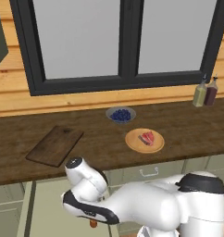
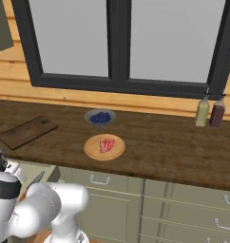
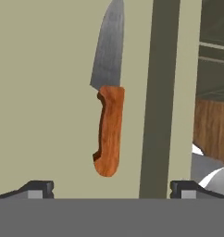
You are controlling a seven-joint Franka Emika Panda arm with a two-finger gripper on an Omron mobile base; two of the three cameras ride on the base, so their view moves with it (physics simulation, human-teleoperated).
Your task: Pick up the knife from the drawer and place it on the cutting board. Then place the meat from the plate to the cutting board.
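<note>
The first step, the pick-up of the knife [image 3: 109,125], is judged to be in hand. Far left on the counter, the cutting board [image 1: 54,145] is seen bare; further right, the meat [image 1: 148,137] is seen resting on the plate [image 1: 133,144]. The knife is shown lying flat on the pale floor of the open drawer [image 3: 40,92], beside its wall. In the hand view, the gripper [image 3: 111,189] is shown spread wide and empty, the handle lying just beyond and between the fingertips [image 3: 38,188], untouched. An approach and a closing on the handle are called for next.
</note>
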